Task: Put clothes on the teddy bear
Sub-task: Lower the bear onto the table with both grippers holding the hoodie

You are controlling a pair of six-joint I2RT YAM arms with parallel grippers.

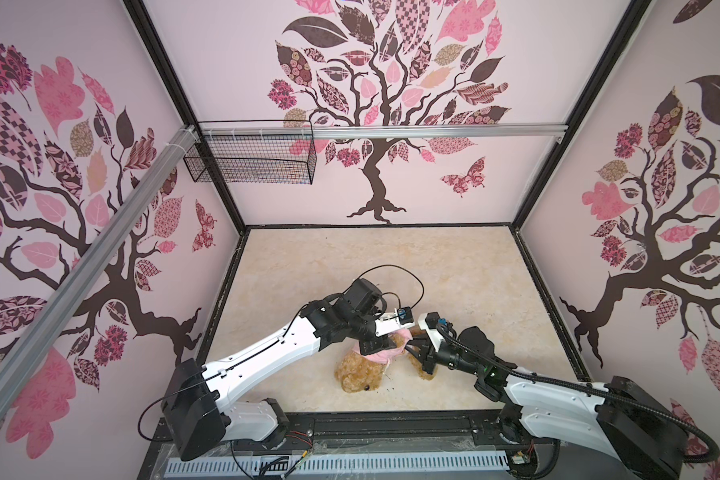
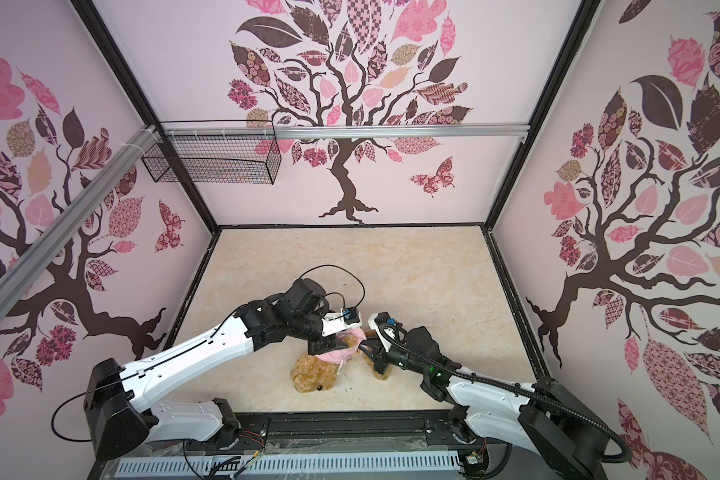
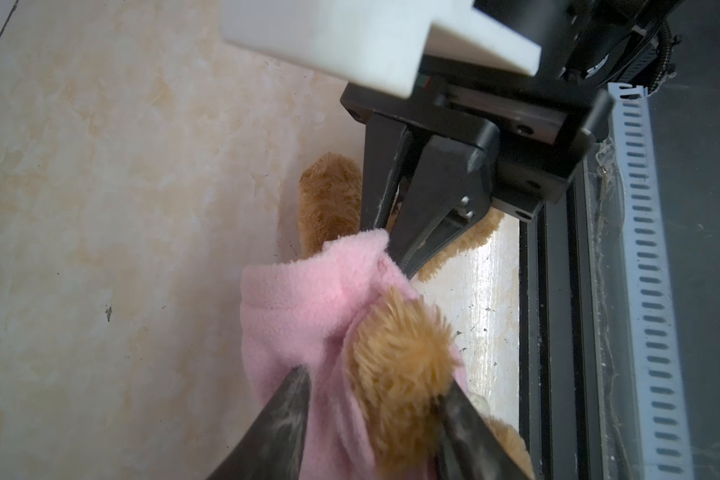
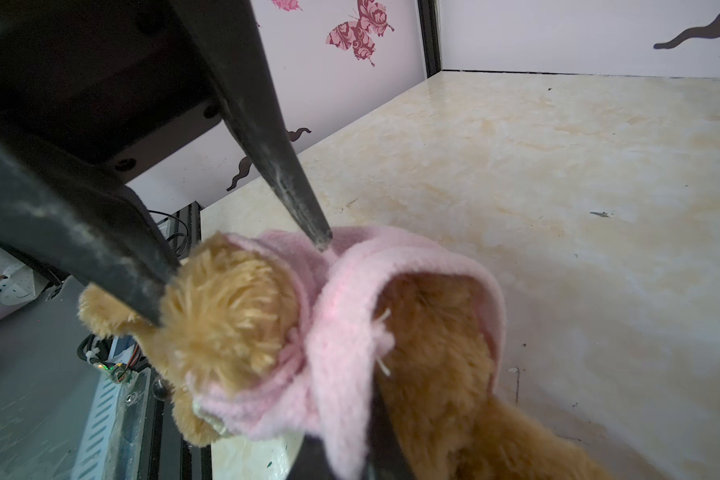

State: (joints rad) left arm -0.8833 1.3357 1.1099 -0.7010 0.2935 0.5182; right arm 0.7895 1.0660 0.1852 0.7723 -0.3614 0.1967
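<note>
Teddy bear (image 1: 358, 374) in pink shirt (image 1: 377, 354) (right hand (image 3: 396, 254) on it)

You get bright, even, diffuse light in both top views; wide-angle stretch on walls (image 1: 80, 166). Wrist views: near fingers (image 3: 283, 419) blurred, table (image 3: 485, 270) glares.

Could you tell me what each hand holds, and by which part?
The right hand pinches the pink fleece shirt by an edge. The left hand stands open around a limb of the shaggy golden-brown teddy bear, gripping nothing.
</note>
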